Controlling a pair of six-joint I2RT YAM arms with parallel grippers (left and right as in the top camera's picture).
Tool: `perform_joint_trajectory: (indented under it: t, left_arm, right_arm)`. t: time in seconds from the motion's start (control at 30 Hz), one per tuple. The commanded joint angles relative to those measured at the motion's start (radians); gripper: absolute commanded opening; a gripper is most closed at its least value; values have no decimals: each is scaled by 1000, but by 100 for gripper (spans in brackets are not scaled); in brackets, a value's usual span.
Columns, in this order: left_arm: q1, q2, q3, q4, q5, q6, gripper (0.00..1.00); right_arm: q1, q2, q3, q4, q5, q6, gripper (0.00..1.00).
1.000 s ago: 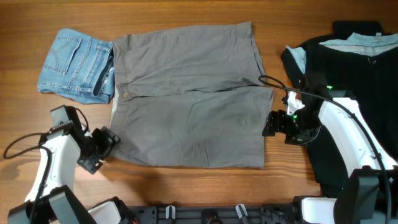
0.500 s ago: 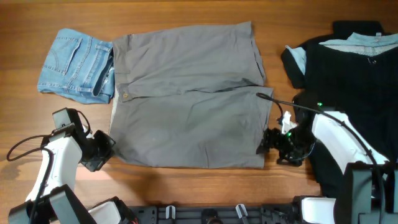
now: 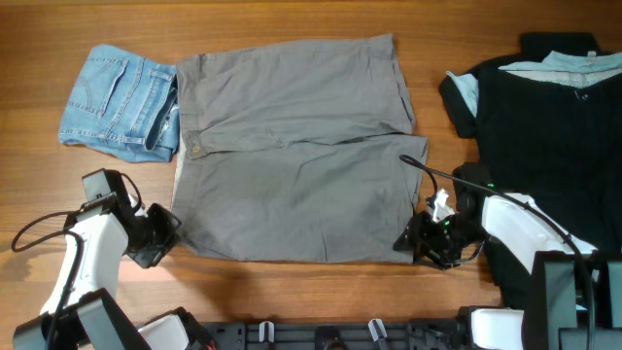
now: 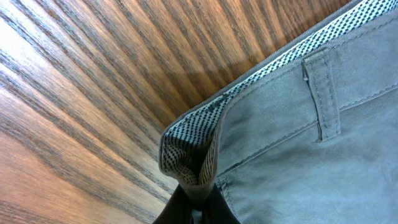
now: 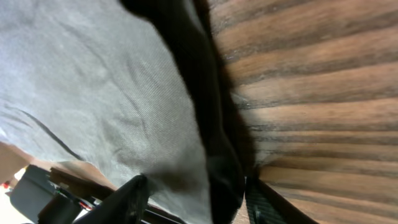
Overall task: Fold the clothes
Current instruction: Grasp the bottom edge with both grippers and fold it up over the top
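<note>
One pair of grey shorts (image 3: 292, 156) lies flat on the surface (image 3: 292, 19), between the two grippers. The left gripper (image 3: 165, 231) has its fingers pinching the waistband corner. The right gripper (image 3: 416, 239) has its fingers spread astride the hem corner. One pair of denim shorts (image 3: 117, 102) lies beyond the left fingers, and one black garment (image 3: 554, 126) lies beside the right.

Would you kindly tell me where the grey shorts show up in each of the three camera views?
Overhead: grey shorts spread flat at the centre.
Left wrist: their waistband corner, dotted lining showing, right and bottom.
Right wrist: their grey cloth fills the left.
Shared landmark: the wooden table and its grain.
</note>
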Motion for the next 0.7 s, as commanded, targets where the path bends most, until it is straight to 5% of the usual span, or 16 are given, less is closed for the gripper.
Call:
perform_joint_trajectory:
  t: [0.0, 0.07, 0.43, 0.67]
  left_arm:
    - [5, -2, -8, -4, 29, 2, 4]
    - [5, -2, -8, -5, 32, 2, 4]
    - [5, -16, 264, -357, 38, 81, 4]
    - [5, -177, 421, -524, 23, 80, 4]
  right_arm:
    - [7, 30, -27, 22, 16, 8, 16]
    - [6, 28, -14, -2, 19, 4, 4]
    - [0, -131, 492, -396, 300, -46, 4]
    - [-17, -210, 792, -597, 418, -48, 4]
